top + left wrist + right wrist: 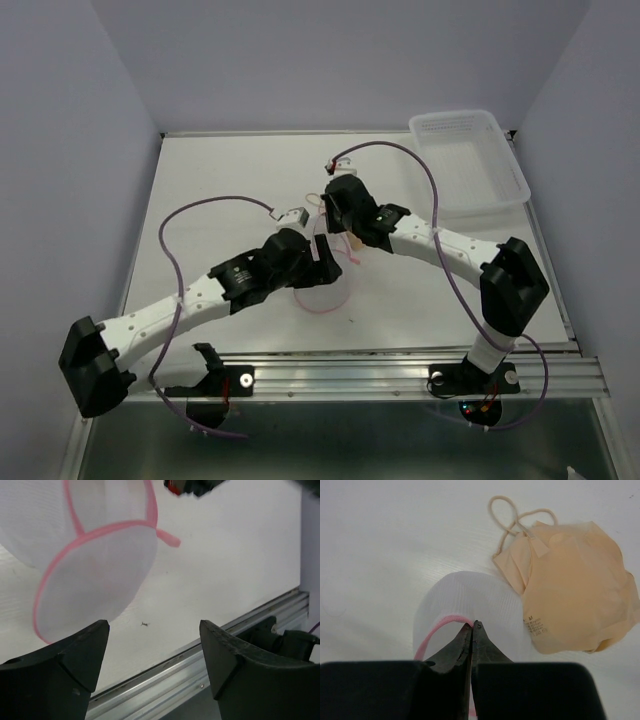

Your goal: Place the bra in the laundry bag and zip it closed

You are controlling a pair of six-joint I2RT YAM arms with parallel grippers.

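Observation:
The laundry bag [470, 600] is white mesh with a pink zipper rim. My right gripper [472, 625] is shut on that pink rim. The tan-beige bra [575, 595] lies on the table just right of the bag, outside it, with its thin straps at the far side. In the left wrist view the bag [95, 575] hangs at the upper left, and my left gripper [154, 625] is open and empty just below and beside it. In the top view both grippers meet mid-table: right [338, 232], left [325, 262], and the bag's pink rim [322, 300] below them.
A clear rectangular plastic basket [470, 165] stands at the back right corner. The metal rail [200, 670] of the table's near edge runs behind my left fingers. Purple cables loop over both arms.

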